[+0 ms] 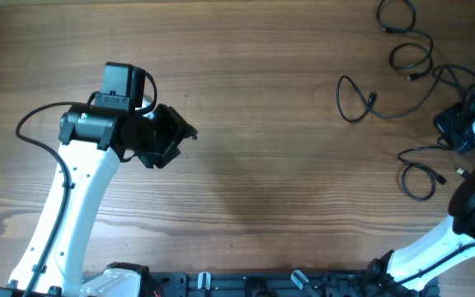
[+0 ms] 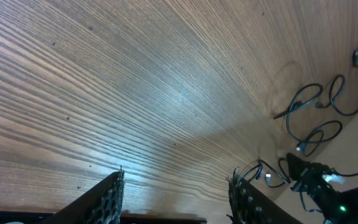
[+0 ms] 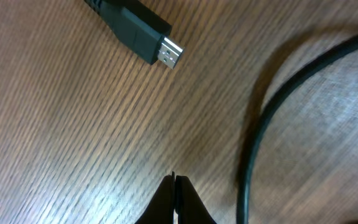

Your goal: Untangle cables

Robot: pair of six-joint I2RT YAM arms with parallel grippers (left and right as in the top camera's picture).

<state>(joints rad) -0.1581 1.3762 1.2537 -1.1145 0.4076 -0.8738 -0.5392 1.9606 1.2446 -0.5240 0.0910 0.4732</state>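
Jaws of the right gripper (image 3: 175, 184) meet tip to tip with nothing between them, over bare wood between a silver-tipped plug (image 3: 143, 31) and a curving cord (image 3: 263, 118). Those of the left gripper (image 2: 176, 186) stand about half open and empty over the table (image 1: 262, 99). Looped cables (image 1: 402, 58) lie at the table's right end, well apart from the left arm.

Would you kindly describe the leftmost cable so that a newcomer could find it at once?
Start at the table, far right corner, where thin black cables cluster. The leftmost cable is the open loop reaching furthest toward the table's middle, alone on bare wood.
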